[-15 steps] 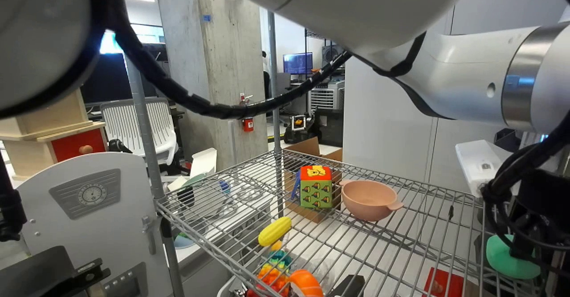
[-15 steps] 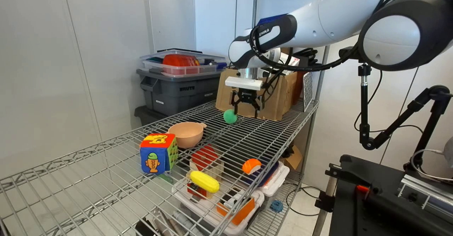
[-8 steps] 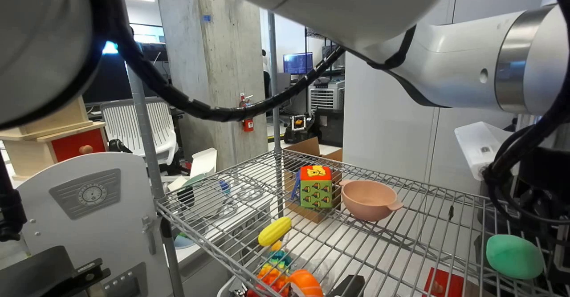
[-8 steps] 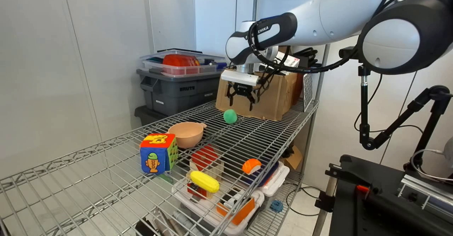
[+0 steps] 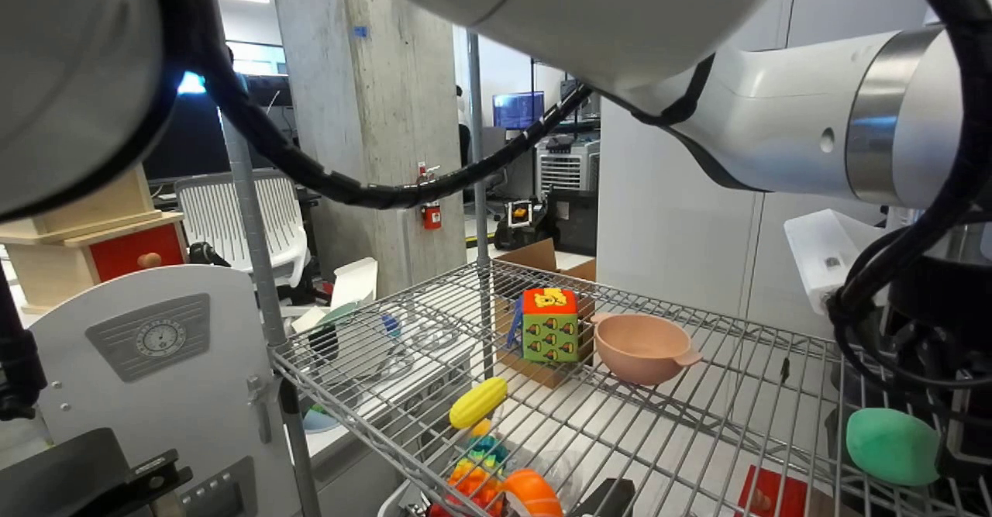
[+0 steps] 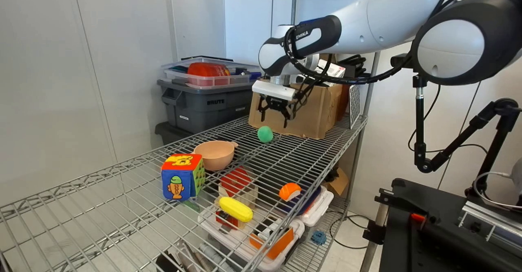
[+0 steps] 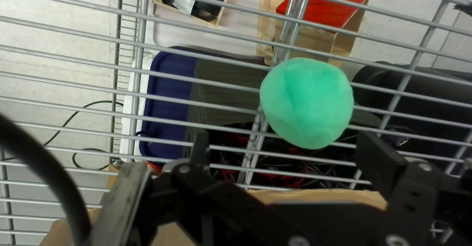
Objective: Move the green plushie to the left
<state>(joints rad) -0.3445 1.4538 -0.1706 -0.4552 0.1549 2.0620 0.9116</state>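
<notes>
Black pincer (image 6: 274,122), spread, under EMIKA-lettered arm (image 6: 367,23), above wire table (image 6: 310,153). Near and lower, smooth rounded green plushie (image 6: 265,134), toward the short edge by the cardboard carton (image 6: 316,115). Farther, pink bowl (image 6: 215,155) beside printed cube (image 6: 182,177); past one long edge, plastic bin (image 6: 204,107) lettered BRUTE.

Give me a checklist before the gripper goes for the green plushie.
1. Gripper open: ok, fingers stand apart, nothing held.
2. Green plushie in sight: ok, unobstructed in the wrist view.
3. Plushie between the fingers: not ok, mostly beyond their tips in the wrist view.
4. Pink bowl apart from plushie: ok, gap shows in both exterior views.
5. Clearance from cardboard box: cannot tell, it stands behind the gripper in an exterior view.
</notes>
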